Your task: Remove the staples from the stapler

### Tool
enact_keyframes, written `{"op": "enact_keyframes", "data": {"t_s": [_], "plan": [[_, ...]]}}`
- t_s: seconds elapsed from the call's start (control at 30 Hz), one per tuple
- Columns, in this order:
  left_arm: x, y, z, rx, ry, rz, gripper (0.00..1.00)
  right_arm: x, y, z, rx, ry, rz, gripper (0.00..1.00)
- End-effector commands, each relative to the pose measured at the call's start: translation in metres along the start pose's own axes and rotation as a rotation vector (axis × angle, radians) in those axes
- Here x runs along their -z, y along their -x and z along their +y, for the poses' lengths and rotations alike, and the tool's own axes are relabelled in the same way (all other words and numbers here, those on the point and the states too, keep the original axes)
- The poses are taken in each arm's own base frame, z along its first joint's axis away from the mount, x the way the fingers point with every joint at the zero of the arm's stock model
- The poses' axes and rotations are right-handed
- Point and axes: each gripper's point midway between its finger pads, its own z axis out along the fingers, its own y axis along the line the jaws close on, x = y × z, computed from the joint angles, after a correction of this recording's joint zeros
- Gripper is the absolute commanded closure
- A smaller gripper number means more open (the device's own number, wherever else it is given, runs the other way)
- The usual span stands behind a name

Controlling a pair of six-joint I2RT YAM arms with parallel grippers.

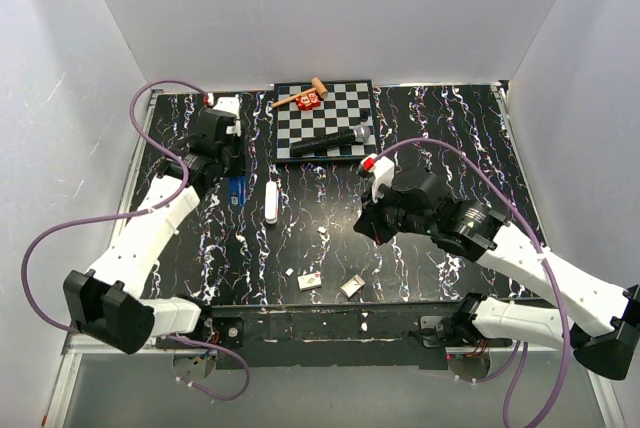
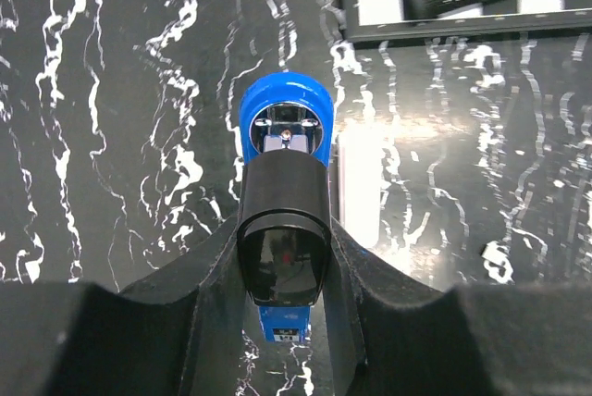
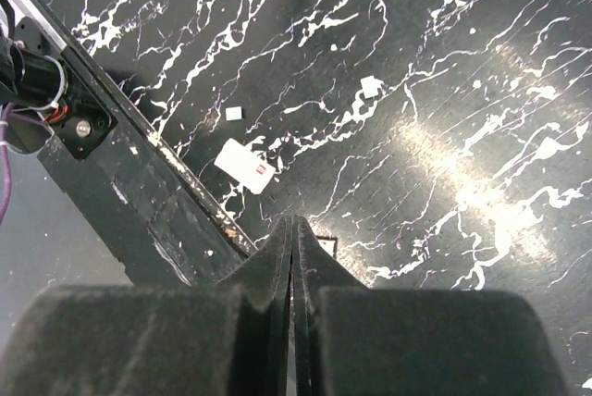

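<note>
The black marbled table (image 1: 440, 148) carries a checkerboard (image 1: 330, 118) at its far middle. The work so far sits on the left side, where the left end effector (image 2: 284, 239) is clamped on the stapler (image 2: 285, 114). Its fingers hold the black end, and the blue head with its metal insert points away from the wrist, just left of a slim white object (image 1: 272, 200). The stapler is lifted off the table. The right end effector (image 3: 292, 239) has its fingers pressed together on nothing and hangs over the near right of the table, well apart from the stapler. By this, the grasp looks done, while opening the magazine and getting the staples out seem left to do; no strip of staples shows anywhere. A small white card (image 3: 245, 163) with a red mark lies near the near edge, its print too small to read. A tiny label on the stapler's near end is illegible too. The white scraps (image 3: 371, 86) nearby cannot be identified.
</note>
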Motion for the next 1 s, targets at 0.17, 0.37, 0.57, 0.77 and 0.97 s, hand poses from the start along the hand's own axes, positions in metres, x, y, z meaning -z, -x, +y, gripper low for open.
{"op": "enact_keyframes", "data": {"t_s": [0.17, 0.37, 0.57, 0.77, 0.97], "plan": [[-0.054, -0.019, 0.016, 0.074, -0.044, 0.078, 1.0, -0.015, 0.005, 0.012, -0.04, 0.067, -0.017, 0.99], [-0.08, -0.032, 0.015, 0.084, -0.056, 0.166, 1.0, -0.022, 0.003, 0.015, -0.042, 0.089, -0.01, 0.99], [-0.108, -0.048, 0.012, 0.091, -0.056, 0.251, 1.0, -0.025, 0.0, 0.017, -0.049, 0.105, -0.003, 0.99], [-0.132, -0.059, 0.009, 0.093, -0.05, 0.307, 1.0, -0.028, -0.004, 0.016, -0.049, 0.104, 0.01, 0.99], [-0.148, -0.067, 0.008, 0.091, -0.04, 0.346, 0.82, -0.029, -0.007, 0.016, -0.05, 0.104, 0.017, 0.99]]}}
